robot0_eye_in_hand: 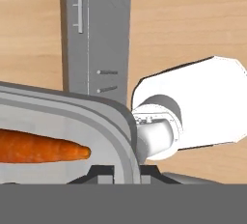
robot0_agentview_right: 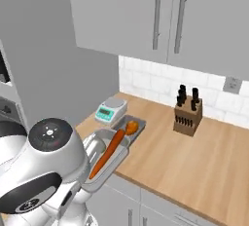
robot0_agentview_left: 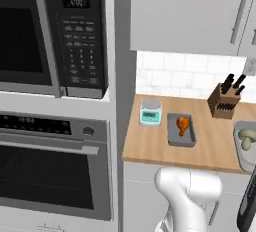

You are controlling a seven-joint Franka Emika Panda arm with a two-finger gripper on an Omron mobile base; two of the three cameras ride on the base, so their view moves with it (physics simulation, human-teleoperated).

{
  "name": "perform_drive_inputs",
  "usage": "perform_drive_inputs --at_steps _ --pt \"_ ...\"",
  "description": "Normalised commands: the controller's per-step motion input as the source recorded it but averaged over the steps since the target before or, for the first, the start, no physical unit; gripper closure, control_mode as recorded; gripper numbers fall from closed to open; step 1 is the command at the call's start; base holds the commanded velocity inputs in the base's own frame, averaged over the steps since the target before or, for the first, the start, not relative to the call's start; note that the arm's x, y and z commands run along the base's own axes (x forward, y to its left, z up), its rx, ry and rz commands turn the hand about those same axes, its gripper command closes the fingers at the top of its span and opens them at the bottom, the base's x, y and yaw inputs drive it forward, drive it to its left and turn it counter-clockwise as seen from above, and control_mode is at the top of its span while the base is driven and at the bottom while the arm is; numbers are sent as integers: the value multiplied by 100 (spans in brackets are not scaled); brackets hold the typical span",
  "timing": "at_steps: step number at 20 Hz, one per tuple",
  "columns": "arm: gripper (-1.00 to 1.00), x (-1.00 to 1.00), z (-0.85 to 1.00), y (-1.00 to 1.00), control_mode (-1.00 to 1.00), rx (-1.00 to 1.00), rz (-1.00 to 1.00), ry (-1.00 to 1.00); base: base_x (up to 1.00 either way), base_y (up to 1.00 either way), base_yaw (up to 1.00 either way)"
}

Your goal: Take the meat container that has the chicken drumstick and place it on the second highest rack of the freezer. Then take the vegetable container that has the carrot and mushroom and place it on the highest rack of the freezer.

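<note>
On the counter [robot0_agentview_left: 150,148] your meat container [robot0_agentview_left: 180,130] with the chicken drumstick [robot0_agentview_left: 183,124] waits unmoved, while your gripper [robot0_eye_in_hand: 126,171] pinches the vegetable container [robot0_eye_in_hand: 113,121] rim.

We see a wood counter [robot0_agentview_left: 150,148] under grey wall cabinets [robot0_agentview_right: 146,15], white tile backsplash [robot0_agentview_left: 175,76], microwave [robot0_agentview_left: 50,31] above oven [robot0_agentview_left: 50,161], knife block [robot0_agentview_right: 187,115], scale [robot0_agentview_left: 150,111].

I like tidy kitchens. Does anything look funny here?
Yes. The carrot tray juts past the front edge of the counter, pinched at its rim by the tool, while the drumstick tray, meant to go first, sits on the counter.
</note>
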Motion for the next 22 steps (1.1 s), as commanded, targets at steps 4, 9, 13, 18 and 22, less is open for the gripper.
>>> perform_drive_inputs --at_steps 4,9,13,18,22 --pt "100 0 0 0 100 0 0 0 -27 0 70" --pt "100 0 0 0 100 0 0 0 -10 28 80" --pt "100 0 0 0 100 0 0 0 -4 43 90" --pt "100 0 0 0 100 0 0 0 -12 60 93" --pt "100 0 0 0 100 0 0 0 17 70 77"
